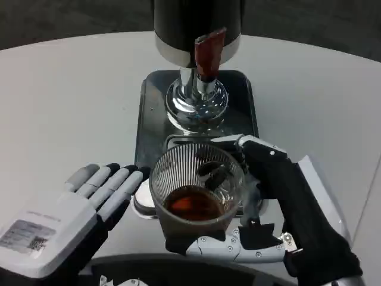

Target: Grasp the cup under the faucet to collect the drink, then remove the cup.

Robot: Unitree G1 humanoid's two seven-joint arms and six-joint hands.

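Observation:
A clear ribbed cup [196, 190] with brown drink in its bottom is in front of the dispenser, near the front edge of the dark tray [152, 113]. My right hand [268, 208] grips the cup, fingers wrapped around its right side and thumb under its front. The dispenser [196, 36] stands at the back of the tray on a chrome base, and its red faucet lever [209, 53] points up, behind the cup. My left hand [89, 202] is held above the table left of the cup, fingers straight and close to its side, holding nothing.
The white round table [71, 101] extends to left and right of the tray. A small white disc [143, 193] lies beside the cup's left base. The dark edge of my own body shows at the bottom, between the hands.

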